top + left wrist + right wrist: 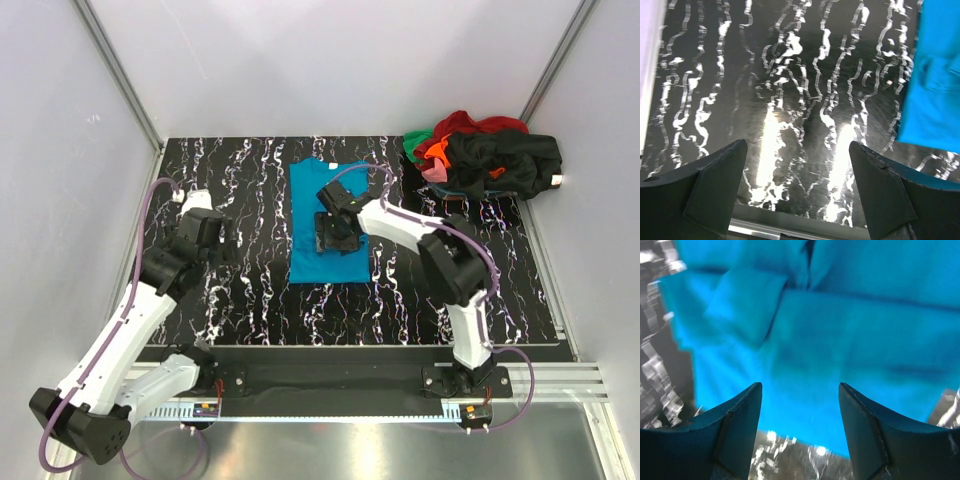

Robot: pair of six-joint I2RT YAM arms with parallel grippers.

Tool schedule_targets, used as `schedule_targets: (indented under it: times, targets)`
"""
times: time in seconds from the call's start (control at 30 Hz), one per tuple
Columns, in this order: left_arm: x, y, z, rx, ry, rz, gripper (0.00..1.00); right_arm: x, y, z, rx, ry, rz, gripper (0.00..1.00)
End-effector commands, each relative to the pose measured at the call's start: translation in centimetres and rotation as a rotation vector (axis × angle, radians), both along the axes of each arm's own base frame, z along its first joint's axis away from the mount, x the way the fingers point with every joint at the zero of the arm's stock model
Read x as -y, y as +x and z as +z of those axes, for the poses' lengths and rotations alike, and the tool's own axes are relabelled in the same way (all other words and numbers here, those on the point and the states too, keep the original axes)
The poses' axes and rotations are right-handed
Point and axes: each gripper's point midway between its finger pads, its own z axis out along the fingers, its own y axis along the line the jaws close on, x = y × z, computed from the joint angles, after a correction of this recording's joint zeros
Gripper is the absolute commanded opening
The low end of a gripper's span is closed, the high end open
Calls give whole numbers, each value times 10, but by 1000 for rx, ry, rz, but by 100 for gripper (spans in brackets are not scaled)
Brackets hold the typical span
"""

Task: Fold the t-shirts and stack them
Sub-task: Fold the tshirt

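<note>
Teal t-shirt [308, 215] lay as a narrow folded rectangle, centre-far on the counter [250, 290]. The other t-shirts [485, 155] sat heaped at the far right corner.

Right claw [800, 425] hung over the teal cloth, jaws apart, nothing held. Left claw [797, 190] was spread wide and empty above bare counter, just beside the shirt's edge.

Risk, my judgement: closing here could pinch only the top layer, or drag and undo the fold.

Right wrist view was blurred, so I could not tell whether the tips touched the cloth. The arm hid the shirt's middle from above. The heap was too tangled to count.
</note>
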Motion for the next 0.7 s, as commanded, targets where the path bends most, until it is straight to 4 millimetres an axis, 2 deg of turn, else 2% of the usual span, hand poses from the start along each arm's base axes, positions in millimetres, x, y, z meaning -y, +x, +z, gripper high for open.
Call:
schedule_targets:
  times: [0.0, 0.03, 0.07, 0.13, 0.17, 0.23, 0.3, 0.33, 0.37, 0.4, 0.43, 0.47, 0.5, 0.53, 0.57, 0.6, 0.63, 0.67]
  targets:
    - [-14, 7, 16, 73, 54, 66, 89, -1, 12, -7, 11, -58, -26, 69]
    - [-12, 8, 14, 63, 49, 55, 89, -4, 17, -6, 16, -54, -24, 69]
    - [-8, 8, 11, 51, 37, 40, 88, -3, 16, -16, -4, -77, -22, 69]
    - [-6, 10, 7, 31, 42, 30, 88, -5, 24, -15, 11, -92, -20, 68]
    - [-4, 9, 7, 28, 36, 22, 88, -3, 23, -21, -2, -113, -14, 68]
    - [-3, 9, 7, 33, 29, 18, 88, -2, 34, -17, 26, -138, -16, 68]
    - [-4, 8, 9, 40, 27, 19, 88, 0, 36, -24, 16, -174, 0, 69]
    - [-4, 8, 8, 40, 27, 21, 88, -2, 45, -17, 43, -179, -5, 69]
    - [-3, 8, 9, 42, 24, 16, 88, 2, 45, -26, 25, -208, -5, 69]
    - [-3, 8, 9, 41, 26, 17, 88, 3, 48, -27, 26, -219, 0, 69]
    - [-3, 8, 8, 41, 26, 17, 88, 0, 59, -20, 55, -218, -8, 69]
    - [-3, 8, 8, 38, 27, 17, 88, 7, 62, -29, 31, -248, -15, 69]
    - [-3, 9, 8, 38, 28, 18, 88, 9, 68, -29, 34, -257, -19, 69]
    - [-3, 9, 7, 34, 31, 17, 88, 6, 85, -13, 81, -248, -39, 69]
    - [-4, 9, 7, 35, 32, 18, 88, 13, 87, -18, 58, -280, -50, 69]
    - [-3, 9, 6, 31, 33, 17, 88, 20, 98, -13, 68, -281, -75, 69]
    - [-4, 9, 5, 29, 35, 20, 88, 16, 113, 9, 109, -253, -88, 69]
    - [-4, 9, 5, 29, 35, 18, 88, 18, 122, 8, 111, -253, -99, 70]
